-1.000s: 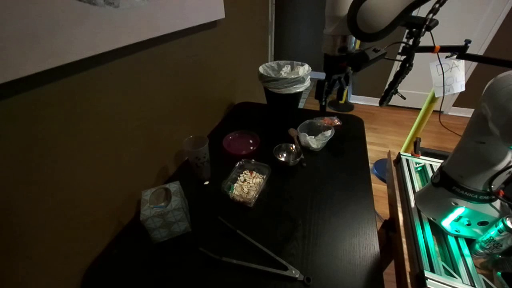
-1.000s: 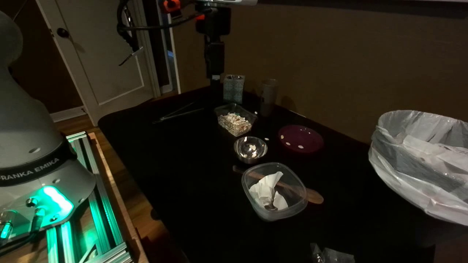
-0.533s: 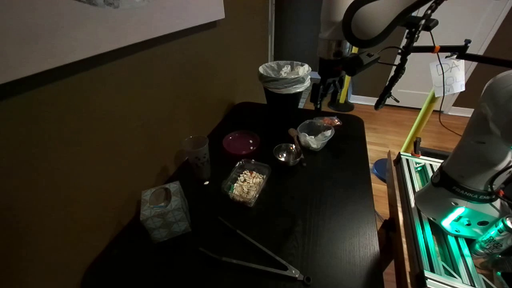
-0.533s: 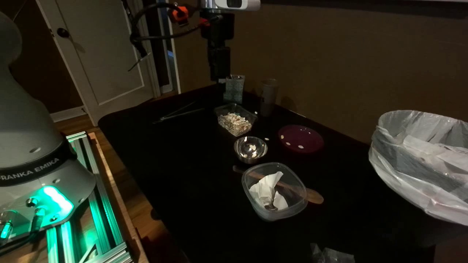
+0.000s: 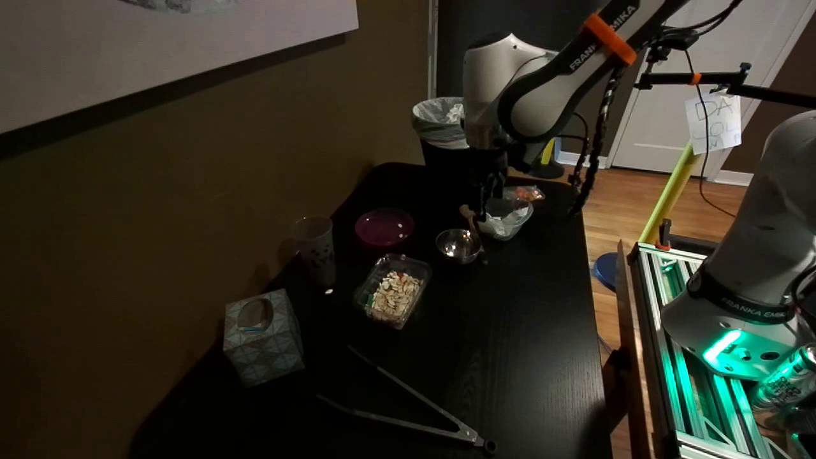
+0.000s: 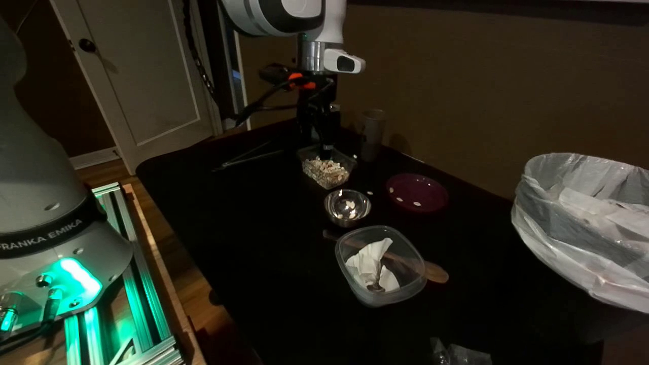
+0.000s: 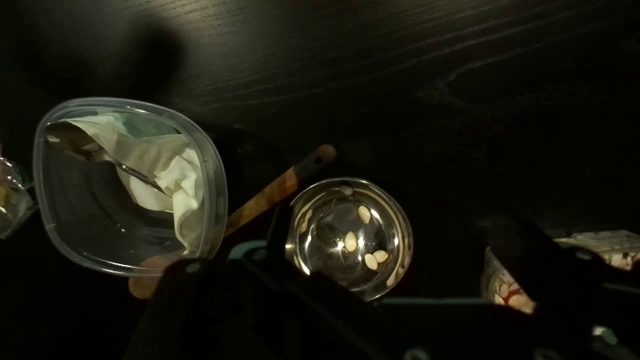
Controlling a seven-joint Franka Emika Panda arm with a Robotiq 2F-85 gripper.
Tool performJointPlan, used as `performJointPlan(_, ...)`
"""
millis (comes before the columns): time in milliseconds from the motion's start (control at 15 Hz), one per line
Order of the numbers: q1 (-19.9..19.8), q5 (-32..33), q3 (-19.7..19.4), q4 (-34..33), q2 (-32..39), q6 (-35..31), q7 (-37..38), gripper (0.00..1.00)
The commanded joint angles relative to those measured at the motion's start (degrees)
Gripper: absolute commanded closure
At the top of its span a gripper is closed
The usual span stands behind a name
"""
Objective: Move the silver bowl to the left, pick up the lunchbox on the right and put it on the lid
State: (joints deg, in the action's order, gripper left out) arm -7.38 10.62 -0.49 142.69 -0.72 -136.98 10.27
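Note:
The silver bowl (image 5: 458, 254) is a small shiny metal bowl on the dark table, with several pale seeds inside; it also shows in an exterior view (image 6: 345, 221) and in the wrist view (image 7: 325, 212). The lunchbox (image 6: 362, 294), a clear rounded plastic container holding crumpled white paper and a spoon, stands beside the bowl; the wrist view shows it at left (image 7: 42, 200). My gripper (image 5: 488, 203) is open and empty, in the air above the table. In the wrist view its fingers (image 7: 392, 232) are far apart, with the bowl between them, nearer the left finger. I cannot make out a lid.
A wooden spoon (image 6: 437, 272) passes by or under the lunchbox. A seed tray (image 5: 392, 296), a dark purple dish (image 5: 384, 229), a cup (image 5: 315, 248), a tissue box (image 5: 262, 338) and tongs (image 5: 414, 395) lie around. A lined trash bin (image 6: 573, 223) stands at one table end.
My arm has swung over the table. My gripper has come down and closer to the bowl, moving left and down in an exterior view. The objects on the table have not moved.

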Motion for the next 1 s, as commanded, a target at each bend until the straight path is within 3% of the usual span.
performJointPlan(0, 1.3, -0.1, -1.4, -0.9, 1.3, 0.1, -0.6, 0.0)
performJointPlan(200, 1.6, -0.6, -1.4, -2.6, 3.9, -0.5, -1.6, 0.0)
performJointPlan(467, 3.0, 0.2, -1.1, -6.0, 12.4, -5.3, -3.7, 0.0)
performJointPlan(667, 4.0, -3.0, -0.4, -9.4, 18.8, -7.1, -5.6, 0.0)
performJointPlan(733, 4.4, -1.3, -1.6, -5.7, 13.4, -6.8, -3.9, 0.0)
performJointPlan(933, 5.1, -2.2, -1.5, -8.6, 18.1, -6.8, -4.5, 0.0)
